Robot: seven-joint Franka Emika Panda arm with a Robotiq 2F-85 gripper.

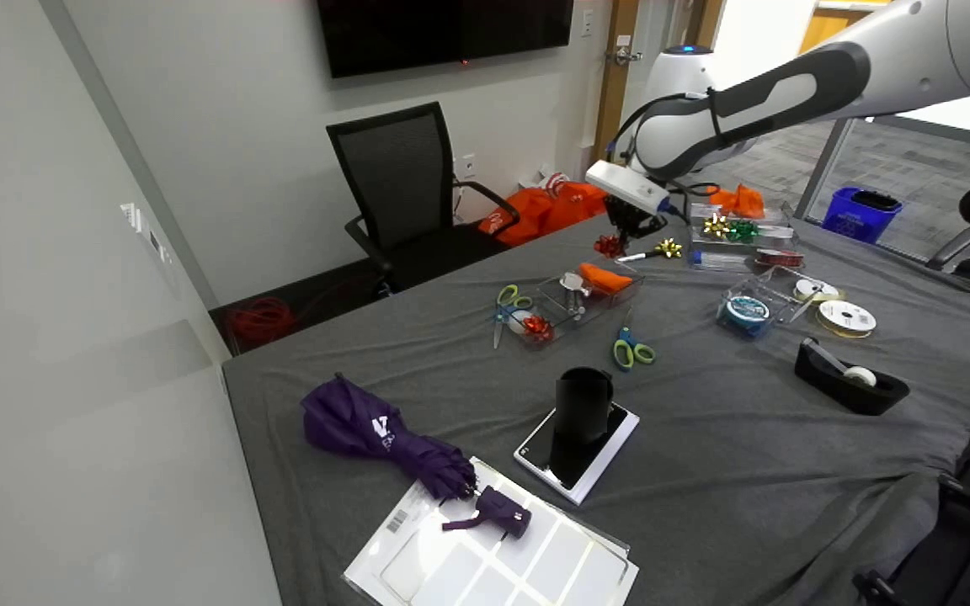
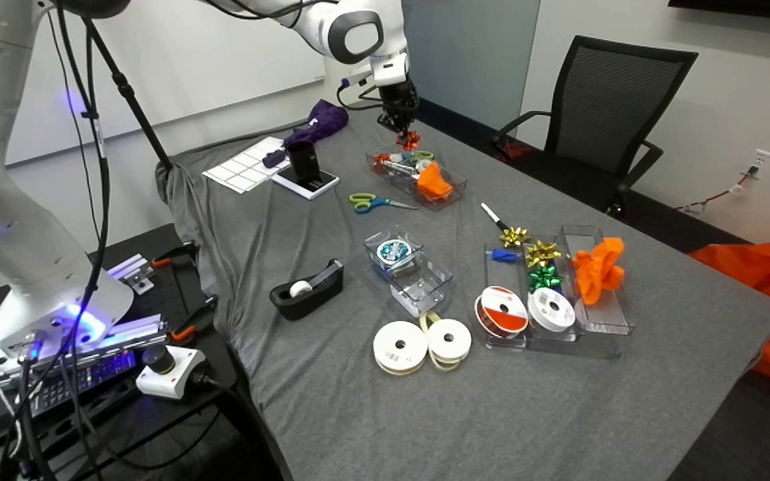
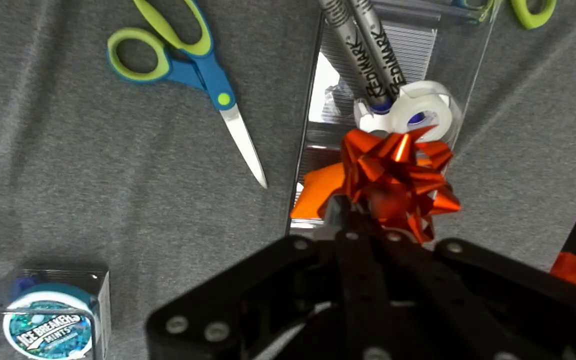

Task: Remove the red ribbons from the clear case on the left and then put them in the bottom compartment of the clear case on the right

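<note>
A shiny red ribbon bow (image 3: pixel 400 175) hangs in the air from my gripper (image 3: pixel 353 212), whose jaws are shut on one edge of it. In both exterior views this held bow (image 2: pixel 410 140) is raised at the fingertips. From the wrist view it overlaps the left clear case (image 3: pixel 420 47), covering part of what lies inside. Another red ribbon (image 1: pixel 538 329) sits in that case's end compartment. The clear case on the right (image 2: pixel 602 314), far from my gripper, holds gold and green bows, spools and an orange cloth.
The left case also contains silver markers (image 3: pixel 368 50), a tape roll (image 3: pixel 420 112) and orange cloth (image 3: pixel 318 190). Scissors (image 1: pixel 632 349) lie beside it. A small clear case with a mint tin (image 2: pixel 394 252), ribbon spools (image 2: pixel 400 346), a tape dispenser (image 2: pixel 308 289) and a black cup (image 2: pixel 303 160) stand around.
</note>
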